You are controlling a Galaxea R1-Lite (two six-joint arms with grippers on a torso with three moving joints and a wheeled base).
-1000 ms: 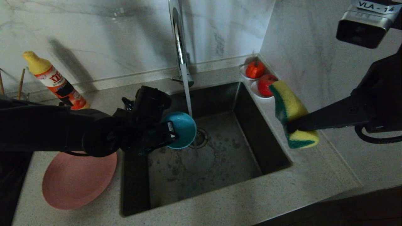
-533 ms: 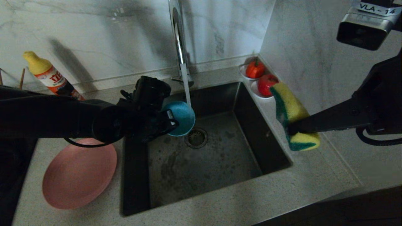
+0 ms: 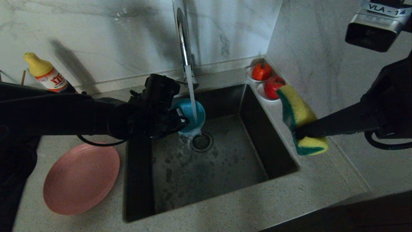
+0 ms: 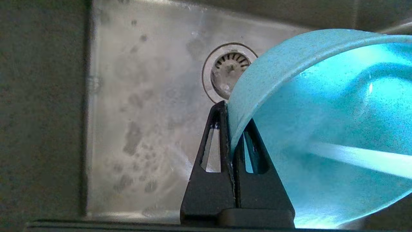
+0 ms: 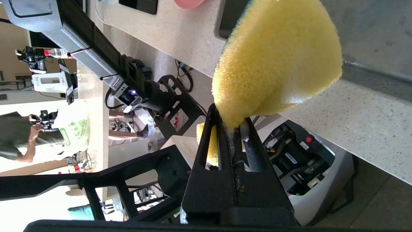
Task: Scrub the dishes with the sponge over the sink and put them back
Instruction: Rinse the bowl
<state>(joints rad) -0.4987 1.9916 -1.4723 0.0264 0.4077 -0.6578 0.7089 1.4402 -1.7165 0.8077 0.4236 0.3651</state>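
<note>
My left gripper (image 3: pixel 183 120) (image 4: pixel 232 111) is shut on the rim of the teal bowl (image 3: pixel 192 114) (image 4: pixel 325 129), holding it tilted over the sink (image 3: pixel 273 151) under the running water from the faucet (image 3: pixel 184 45). Water runs off the bowl toward the drain (image 3: pixel 201 141) (image 4: pixel 227 71). My right gripper (image 3: pixel 295 131) (image 5: pixel 230 124) is shut on the yellow sponge (image 3: pixel 297 111) (image 5: pixel 276 61) with its green layer, held above the counter right of the sink. The pink plate (image 3: pixel 80 178) lies on the counter left of the sink. A chopstick (image 3: pixel 23 77) stands at the far left.
A yellow-capped detergent bottle (image 3: pixel 46 75) stands at the back left. Two white saucers with red fruit (image 3: pixel 267 80) sit in the back right corner by the wall. The sink floor is wet.
My left arm has carried the bowl back, from beside the stream to under it, and water now pours into the bowl. The right arm with the sponge has kept still.
</note>
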